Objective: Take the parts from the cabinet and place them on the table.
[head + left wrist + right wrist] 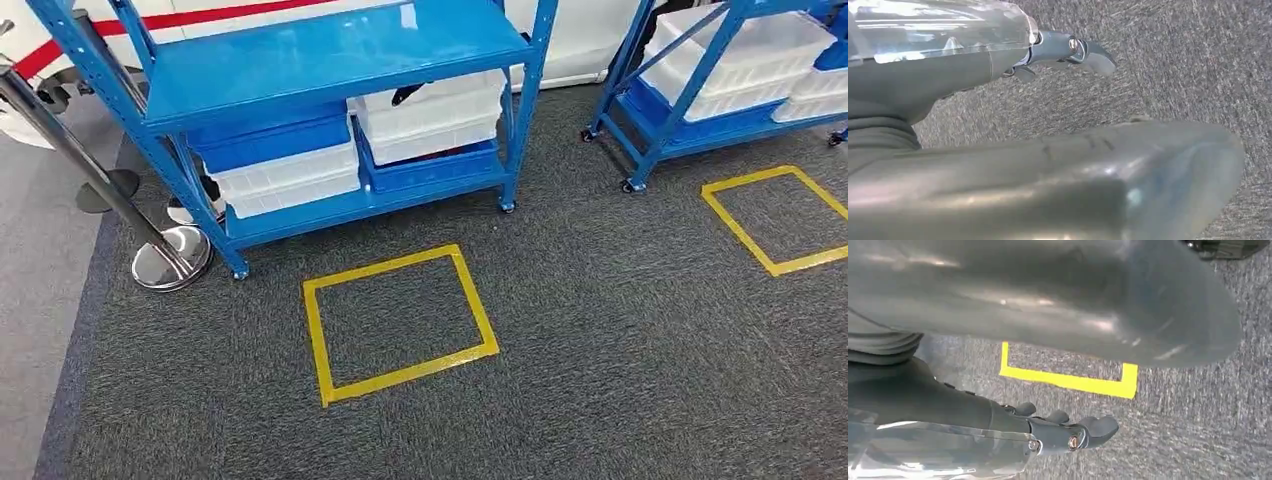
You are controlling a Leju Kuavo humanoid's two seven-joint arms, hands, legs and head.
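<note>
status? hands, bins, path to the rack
Left hand and right hand hang empty over carpet. White bins on blue rack, untouched. Stanchion base beside rack's left leg.

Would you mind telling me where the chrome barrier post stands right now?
In the head view, the chrome barrier post stands at the far left on the carpet, its round base just beside the front-left leg of the nearer blue shelving rack.

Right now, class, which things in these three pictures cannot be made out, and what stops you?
- White bins, head view: contents hidden by the blue shelf above.
- Second rack, head view: cut by the picture's edge.
- Left hand, left wrist view: other fingers mostly hidden behind the nearest one.
- Yellow square, right wrist view: partly hidden by a blurred grey body part.
</note>
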